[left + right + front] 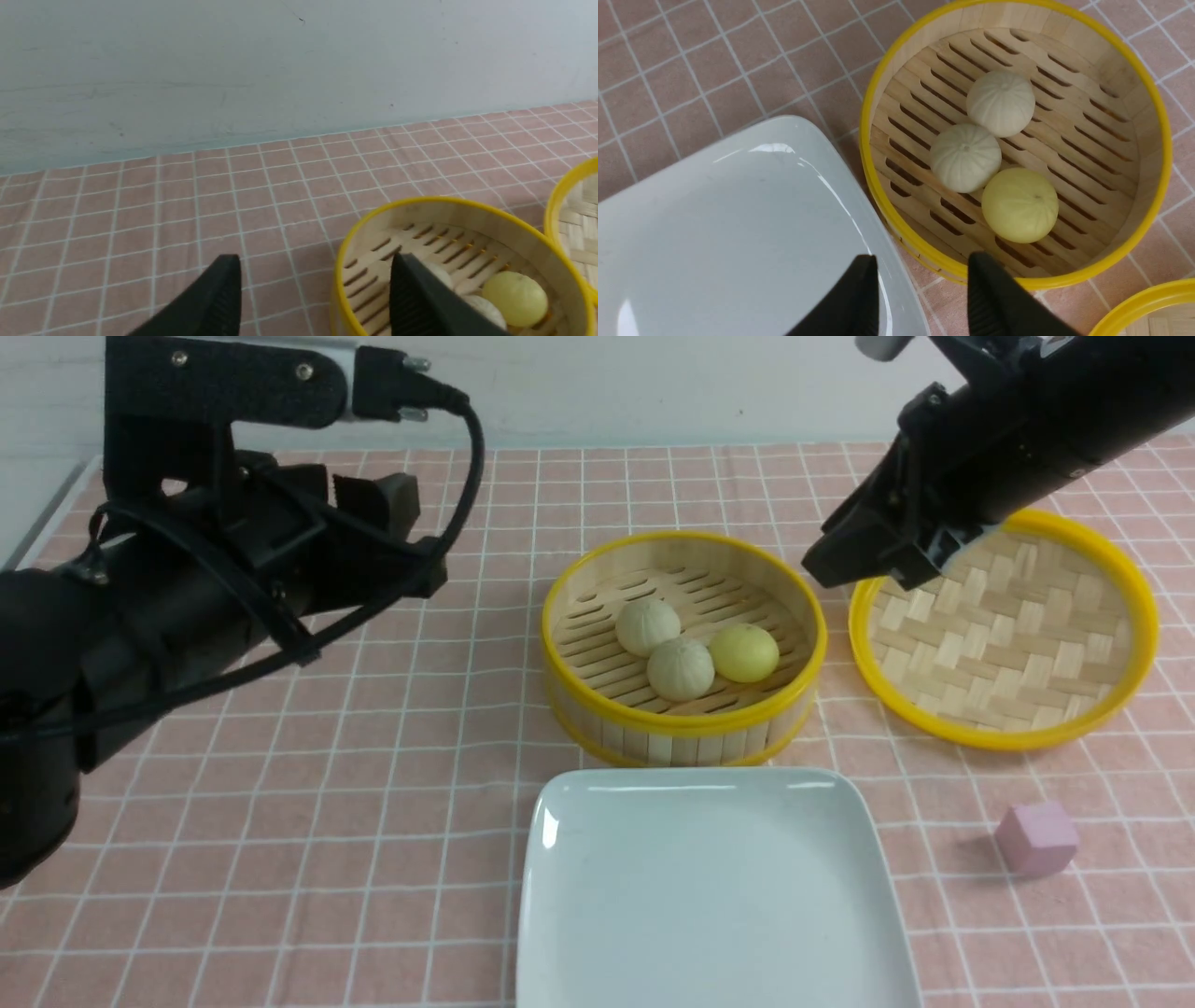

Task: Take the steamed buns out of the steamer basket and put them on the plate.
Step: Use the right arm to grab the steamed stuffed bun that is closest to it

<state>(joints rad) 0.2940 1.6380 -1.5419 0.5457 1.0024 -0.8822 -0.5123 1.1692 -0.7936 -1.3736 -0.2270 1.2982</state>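
As the basket (684,721) stands upright, buns (681,669) sit pleats-up.

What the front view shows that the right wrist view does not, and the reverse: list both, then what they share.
Front view only: the pink cube, the left arm and most of the lid; the wrist view catches only a corner of the lid. Right wrist view only: the gap between the right end effector fingers, open with nothing in it. Both: the steamer basket holding all three steamed buns, the plate beside it, and the checked cloth.
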